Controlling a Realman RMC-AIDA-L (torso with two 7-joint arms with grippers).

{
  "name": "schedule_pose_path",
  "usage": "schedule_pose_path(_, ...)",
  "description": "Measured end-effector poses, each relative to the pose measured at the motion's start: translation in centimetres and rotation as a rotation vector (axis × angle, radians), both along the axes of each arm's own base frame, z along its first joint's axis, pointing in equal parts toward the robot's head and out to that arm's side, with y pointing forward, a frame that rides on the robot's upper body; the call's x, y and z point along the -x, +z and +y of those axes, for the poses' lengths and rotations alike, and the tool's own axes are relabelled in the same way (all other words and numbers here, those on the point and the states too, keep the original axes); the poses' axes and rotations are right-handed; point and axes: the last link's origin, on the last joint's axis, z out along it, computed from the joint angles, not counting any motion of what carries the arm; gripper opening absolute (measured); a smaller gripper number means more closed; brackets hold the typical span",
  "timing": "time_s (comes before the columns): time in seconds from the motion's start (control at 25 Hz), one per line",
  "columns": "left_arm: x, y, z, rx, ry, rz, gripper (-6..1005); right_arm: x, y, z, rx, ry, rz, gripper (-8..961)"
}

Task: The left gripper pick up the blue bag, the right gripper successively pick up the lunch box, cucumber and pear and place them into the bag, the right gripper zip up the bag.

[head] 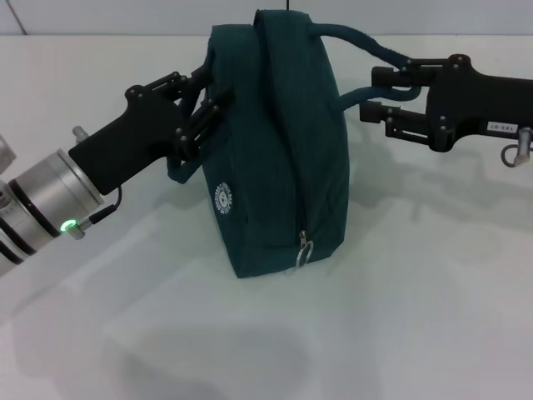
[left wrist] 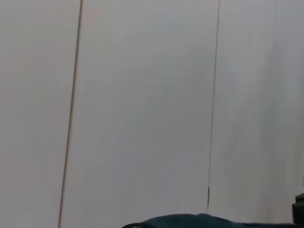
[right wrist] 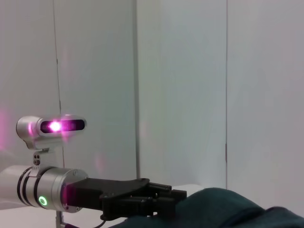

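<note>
Standing upright in the middle of the white worktop (head: 400, 333) is one dark teal-blue bag (head: 275, 158), the only loose thing on the surface; the wall (left wrist: 142, 95) behind is pale and panelled, with thin vertical seams. The bag shows a round white logo (head: 221, 198) on its near left face and one zipper whose metal pull (head: 303, 248) hangs low at the near right corner, the zip line running closed up the side. Two arms flank it. The left gripper (head: 202, 107) reaches in from the lower left, its black jaws narrowed onto the bag's upper left edge and the fabric there; a green light (head: 66, 225) glows on its silver wrist. The right gripper (head: 376, 93) comes from the right at the bag's upper right, its jaws set around the dark strap (head: 354, 42) that loops off the top, though whether they pinch it or merely sit beside it cannot be told. In the right wrist view the left gripper (right wrist: 161, 202) lies against the bag's top (right wrist: 223, 209), with a purple-lit camera (right wrist: 57, 126) above its wrist.
</note>
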Motion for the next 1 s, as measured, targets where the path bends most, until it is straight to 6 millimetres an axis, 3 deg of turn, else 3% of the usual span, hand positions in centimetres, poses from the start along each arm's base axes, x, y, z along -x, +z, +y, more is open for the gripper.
schedule_pose_path(0.08, 0.0, -0.1, 0.0, 0.001, 0.0, -0.001, 314, 0.0, 0.0, 0.0, 0.0, -0.001, 0.0, 243)
schedule_pose_path(0.28, 0.0, -0.1, -0.1, 0.004, 0.003, -0.003, 373, -0.1, 0.1, -0.3, -0.003, 0.007, 0.0, 449)
schedule_pose_path(0.4, -0.1, -0.2, 0.0, 0.007, 0.003, -0.004, 373, 0.0, 0.5, -1.1, 0.017, 0.046, 0.006, 651)
schedule_pose_path(0.56, -0.1, -0.2, 0.0, 0.005, 0.002, -0.003, 372, -0.2, 1.2, -3.0, 0.138, 0.145, -0.044, 642)
schedule_pose_path(0.72, -0.1, -0.2, 0.0, 0.005, 0.0, -0.005, 372, -0.8, 0.4, -4.5, 0.297, 0.189, -0.143, 633)
schedule_pose_path(0.8, -0.2, -0.3, 0.0, 0.007, -0.003, -0.005, 372, -1.7, -2.0, -4.9, 0.365, 0.139, -0.259, 628)
schedule_pose_path(1.0, -0.7, -0.2, 0.0, 0.009, -0.029, -0.012, 372, -2.0, -5.9, -4.4, 0.388, 0.082, -0.345, 615)
